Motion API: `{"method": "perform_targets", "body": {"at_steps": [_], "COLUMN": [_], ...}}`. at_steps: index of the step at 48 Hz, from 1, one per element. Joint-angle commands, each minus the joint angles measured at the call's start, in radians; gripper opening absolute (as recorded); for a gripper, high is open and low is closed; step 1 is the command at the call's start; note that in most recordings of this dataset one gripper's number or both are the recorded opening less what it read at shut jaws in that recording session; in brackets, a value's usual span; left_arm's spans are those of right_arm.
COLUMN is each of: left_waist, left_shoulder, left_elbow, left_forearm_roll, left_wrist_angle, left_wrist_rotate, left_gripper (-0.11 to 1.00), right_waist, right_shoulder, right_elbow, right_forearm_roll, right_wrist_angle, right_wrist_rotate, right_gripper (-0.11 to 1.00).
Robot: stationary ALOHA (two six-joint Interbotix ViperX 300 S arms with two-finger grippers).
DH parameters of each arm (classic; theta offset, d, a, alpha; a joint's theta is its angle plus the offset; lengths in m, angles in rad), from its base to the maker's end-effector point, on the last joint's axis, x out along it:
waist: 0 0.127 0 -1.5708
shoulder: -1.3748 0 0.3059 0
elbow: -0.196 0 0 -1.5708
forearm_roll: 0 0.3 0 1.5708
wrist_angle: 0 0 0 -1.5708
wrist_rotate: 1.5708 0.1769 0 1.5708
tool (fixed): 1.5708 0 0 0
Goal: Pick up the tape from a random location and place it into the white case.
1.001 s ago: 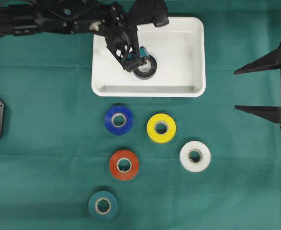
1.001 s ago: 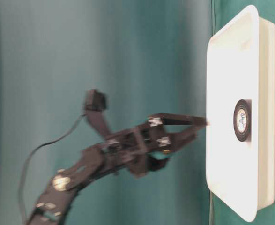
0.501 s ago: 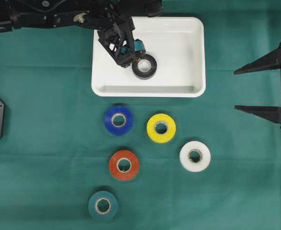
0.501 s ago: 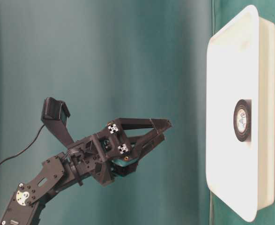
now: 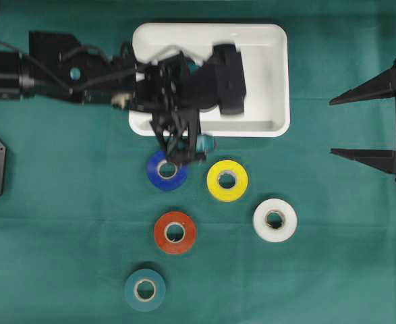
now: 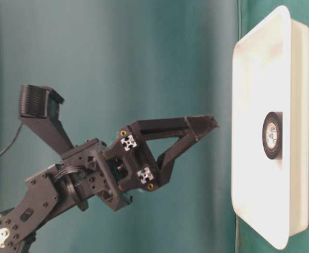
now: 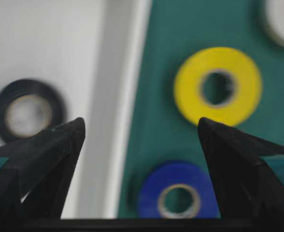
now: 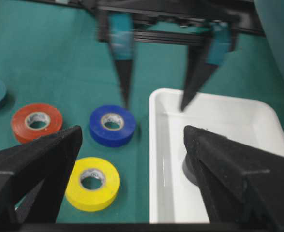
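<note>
Left gripper with fingers spread wide and grasping nothing, poised over the front rim of the white case and the blue tape. Right gripper parked at the right edge, fingers released and empty. Black tape lying flat inside the white case, near its middle; hidden beneath the arm in the overhead view. On the green desk, in front of the case: blue tape nearest the rim, yellow tape just beside it to the right, white tape further right, red tape below the blue, teal tape lowest, all flat and apart from one another. Likely next target, by position: the blue roll. Risks: one finger catching the raised rim of the case on descent, owing to the roll's closeness to it; a fingertip landing on top of the roll rather than astride its wall, pushing it toward the yellow roll; a slip of the smooth roll from the fingertips during the lift over the rim. Wrist view blurred, so alignment uncertain. No brand, label or legible writing visible on any roll or on the case, apart from a printed label on the black roll's core.
</note>
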Motion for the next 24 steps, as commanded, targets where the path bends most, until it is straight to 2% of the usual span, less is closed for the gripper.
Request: {"method": "perform_targets", "body": {"at_steps": [1,12,24], "left_waist": [-0.011,-0.009,-0.008], "left_shoulder": [-0.038,-0.107,-0.268], "left_elbow": [-0.005,0.055,0.155], "left_forearm_roll": [0.002,0.002,0.003], "left_wrist_angle": [-0.014,-0.02,-0.055], "left_wrist_rotate": [-0.002,0.002,0.003], "left_gripper": [0.89,0.89,0.89], "right_waist": [-0.003,-0.003,-0.003], "right_shoulder": [0.003,0.003,0.003], "right_elbow": [-0.028,-0.028,-0.028], "right_forearm_roll": [0.003,0.003,0.003], "right_wrist_angle": [-0.006,-0.009,-0.009], "right_wrist_rotate": [0.003,0.003,0.003], "right_gripper": [0.91,0.91,0.91]}}
